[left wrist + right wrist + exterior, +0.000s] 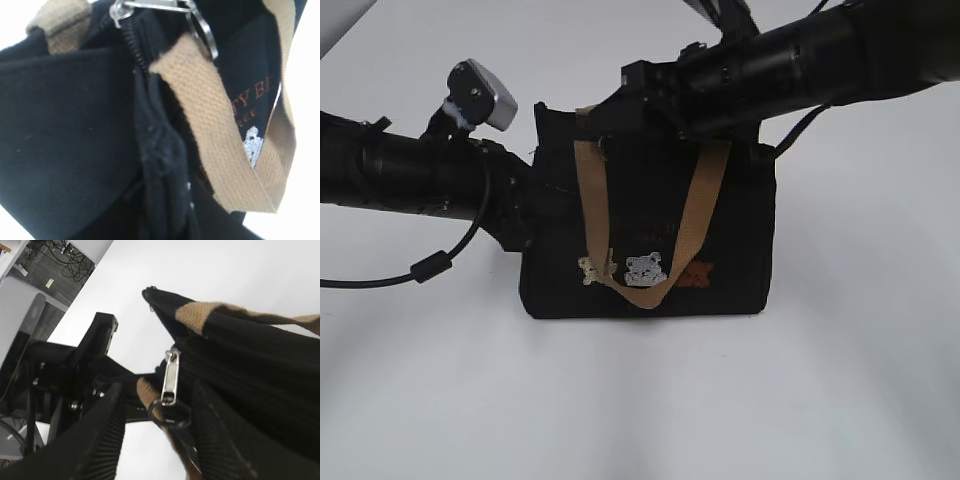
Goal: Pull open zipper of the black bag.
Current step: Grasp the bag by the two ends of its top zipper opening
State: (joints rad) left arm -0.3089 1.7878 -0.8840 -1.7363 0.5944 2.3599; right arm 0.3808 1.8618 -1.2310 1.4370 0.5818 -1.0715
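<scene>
The black bag (pixel 650 270) stands upright on the white table, with a tan handle (pixel 650 290) hanging down its front. My left gripper (pixel 525 205) is at the bag's left end; the left wrist view shows a bunched fold of black fabric (pixel 165 150) pinched in it. The zipper (pixel 132 45) runs along the top to a silver pull (pixel 170 377) with a dark ring (pixel 167 412). My right gripper (pixel 160 440) reaches across the bag's top and is open. The pull and ring hang between its ribbed fingers (pixel 100 440), with table showing in the gap.
The left arm's cable (pixel 430 268) loops down to the table left of the bag. The right arm (pixel 800 60) crosses above the bag from the upper right. Past the table's far edge lie a floor and cables (pixel 55 255).
</scene>
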